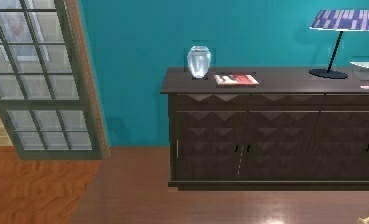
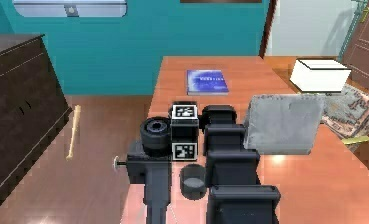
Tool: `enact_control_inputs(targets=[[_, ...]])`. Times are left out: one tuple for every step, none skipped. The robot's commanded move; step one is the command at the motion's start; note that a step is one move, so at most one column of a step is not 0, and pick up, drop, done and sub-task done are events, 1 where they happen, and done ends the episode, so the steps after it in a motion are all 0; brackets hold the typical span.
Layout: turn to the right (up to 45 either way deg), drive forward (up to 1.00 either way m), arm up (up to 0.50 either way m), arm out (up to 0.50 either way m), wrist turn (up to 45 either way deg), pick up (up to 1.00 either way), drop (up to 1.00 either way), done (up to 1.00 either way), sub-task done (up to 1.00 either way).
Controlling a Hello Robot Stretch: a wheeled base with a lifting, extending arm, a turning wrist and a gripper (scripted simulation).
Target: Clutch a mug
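Observation:
A small dark grey cylinder, open at the top like a mug, stands on the reddish wooden table near its front left corner. The arm rises from the arm side view's bottom edge, with two white marker squares at its end. The gripper's dark body sits left of them, over the table's left edge. Its far end is hard to make out, so I cannot tell whether it holds anything. The cylinder lies just right of the gripper and below the markers.
The table also bears a blue book and a grey slab; a white box and a rug lie beyond its right edge. A bat lies on the floor. Ahead, a dark sideboard carries a glass vase, a book and a lamp; a glazed door stands at the left.

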Motion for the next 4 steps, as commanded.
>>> enact_control_inputs(targets=[[0.0, 0.00, 0.00, 0.00, 45.0, 0.00, 0.00, 0.00, 0.00], [0.0, 0.00, 0.00, 0.00, 45.0, 0.00, 0.00, 0.00, 0.00], [0.0, 0.00, 0.00, 0.00, 45.0, 0.00, 0.00, 0.00, 0.00], [0.0, 0.00, 0.00, 0.00, 45.0, 0.00, 0.00, 0.00, 0.00]])
